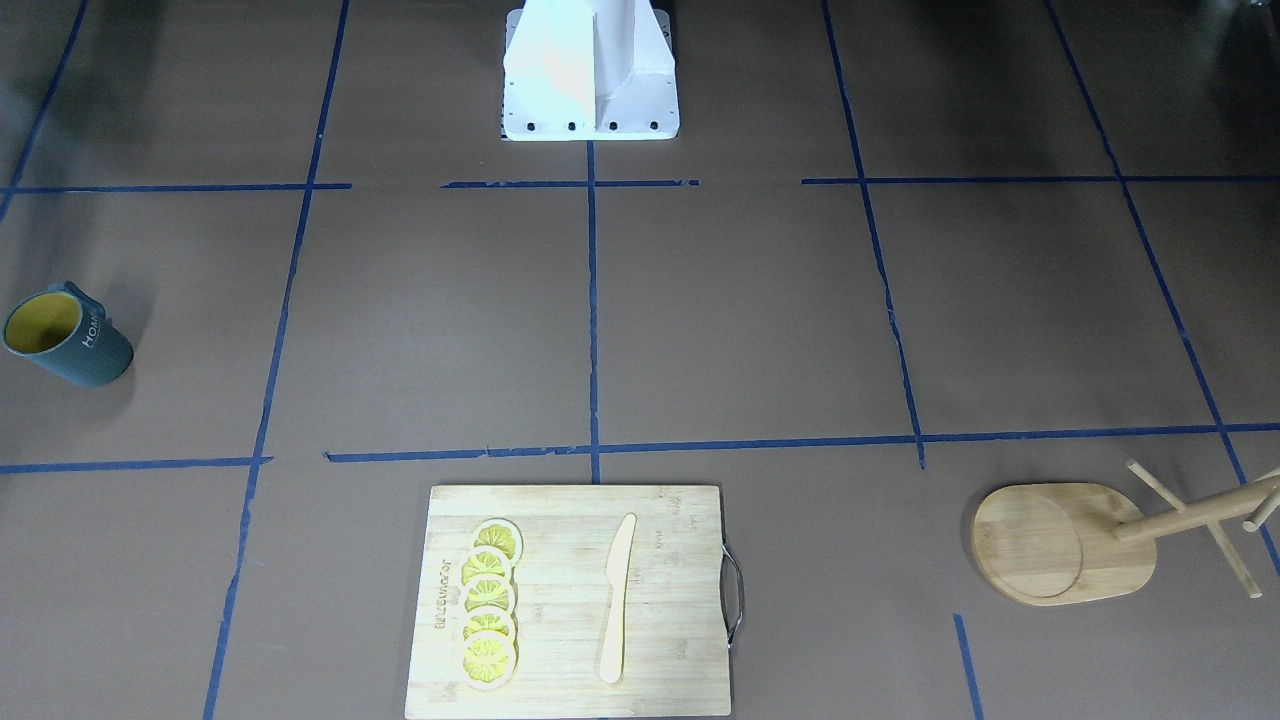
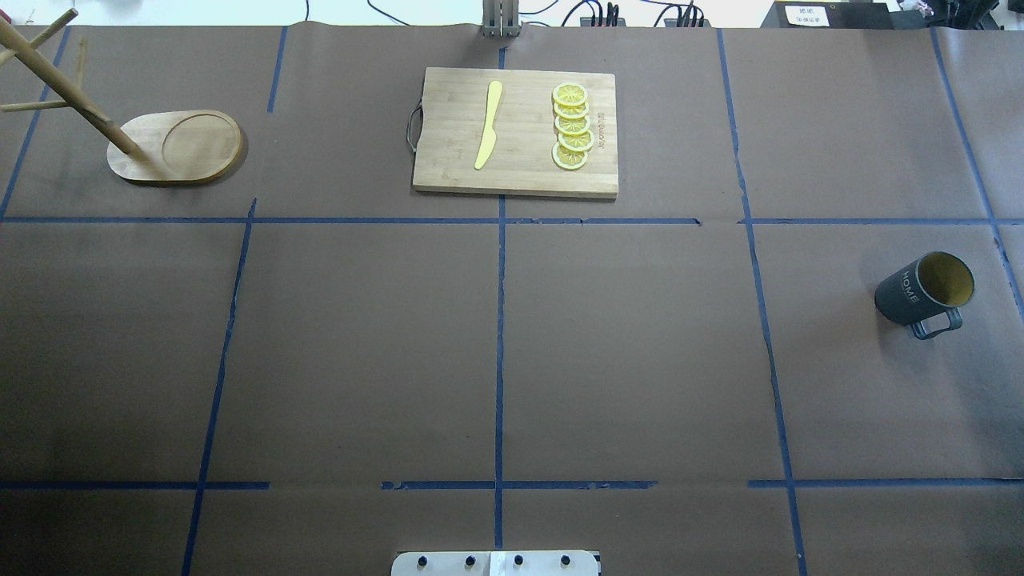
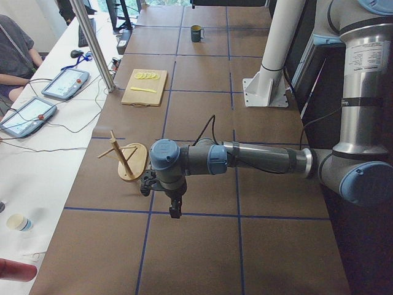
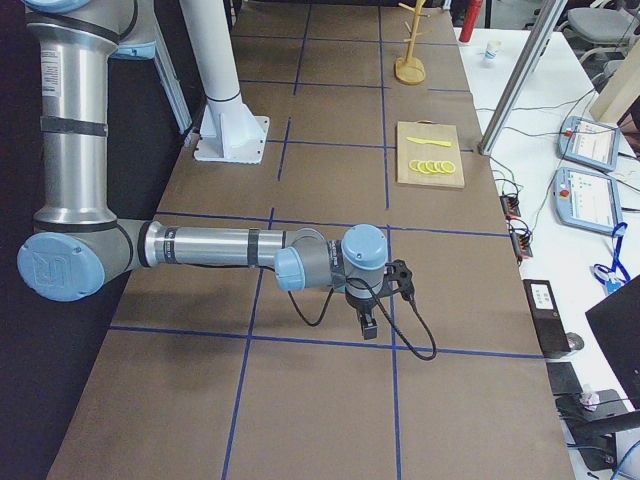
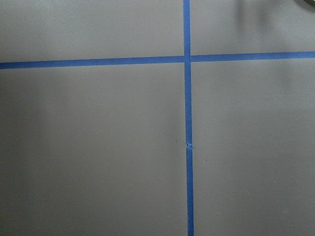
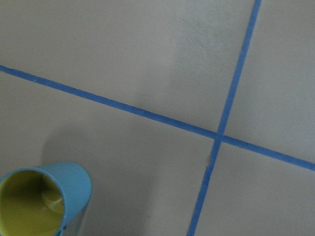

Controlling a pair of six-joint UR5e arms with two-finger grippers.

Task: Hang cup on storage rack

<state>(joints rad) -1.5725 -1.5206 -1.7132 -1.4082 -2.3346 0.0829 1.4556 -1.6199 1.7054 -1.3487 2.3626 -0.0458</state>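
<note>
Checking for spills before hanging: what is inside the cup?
The cup shows only its yellow lining and bare bottom in the right wrist view; nothing lies there. The frame edge cuts off part of the inside.

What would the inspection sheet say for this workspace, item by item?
Surface: table, brown paper, blue tape grid.
Job's things: cup upright on the robot's right; rack upright at far left, pegs bare.
Clutter: cutting board bearing lemon slices and knife.
Grippers: left gripper and right gripper above the table; open or shut cannot be told.
Cables: cables at the far edge.
Surroundings: tablets, seated person.
</note>
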